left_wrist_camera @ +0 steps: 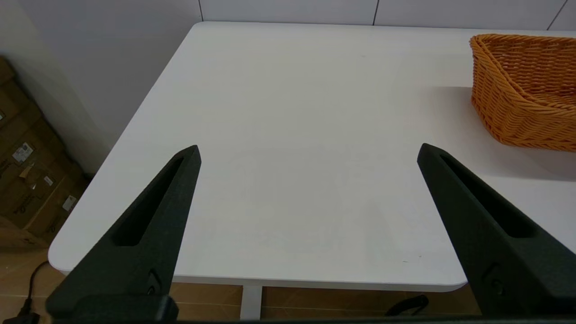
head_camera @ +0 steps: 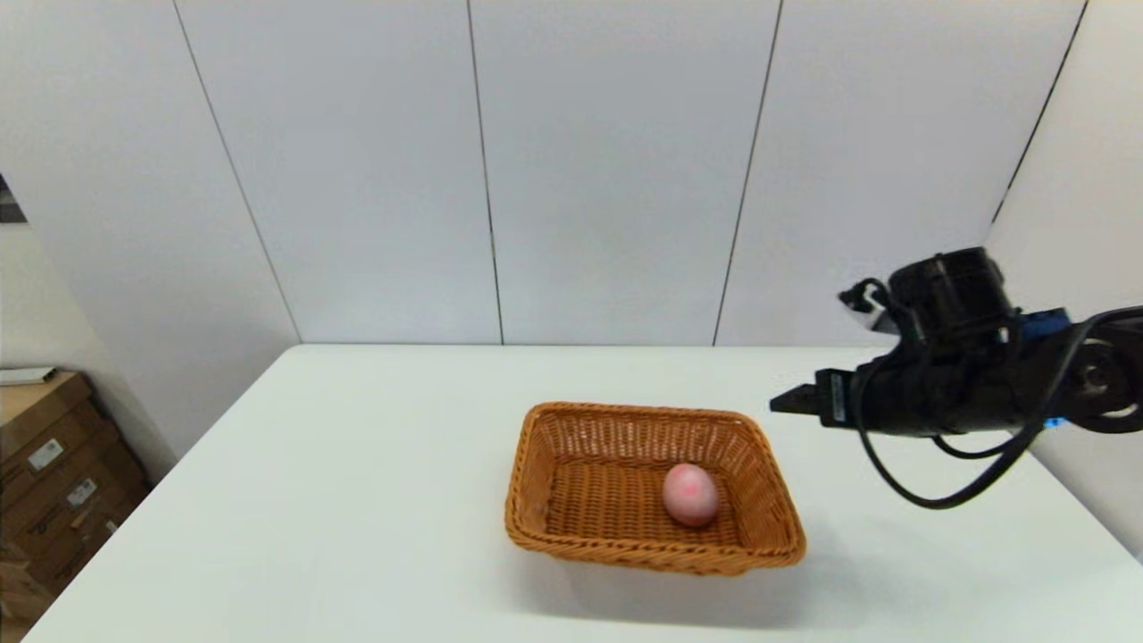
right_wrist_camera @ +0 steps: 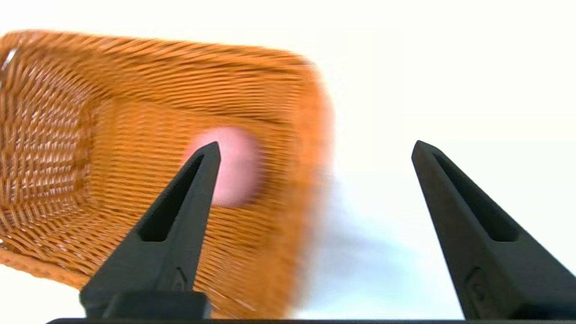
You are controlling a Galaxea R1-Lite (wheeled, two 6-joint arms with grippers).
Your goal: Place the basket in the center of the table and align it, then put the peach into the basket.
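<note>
Although the white table takes up most of the head view, little is set on it: only the wicker basket, which sits roughly mid-table, a bit toward the robot's right, w/ its long sides lying about parallel to the table's front edge. Inside it, on the woven floor toward the right-hand end, the peach is seen resting, pale pink w/ a darker blotch, touching nothing but the basket bottom as far as can be told.

Both parts of the task are judged done, or v. nearly so: basket placed, fruit in. The step in hand is taken to be the retreat after release.

The right gripper is held in the air just beyond the basket's right rim, above table level, fingers spread wide and nothing between them; in the right wrist view the basket and peach are seen smeared behind one finger. The left gripper is parked over bare table at the robot's left, well apart from the basket, fingers also apart and empty.

Next move, as judged: the right arm is to be drawn back clear w/o the rim being clipped; a check on basket alignment may be wanted.
</note>
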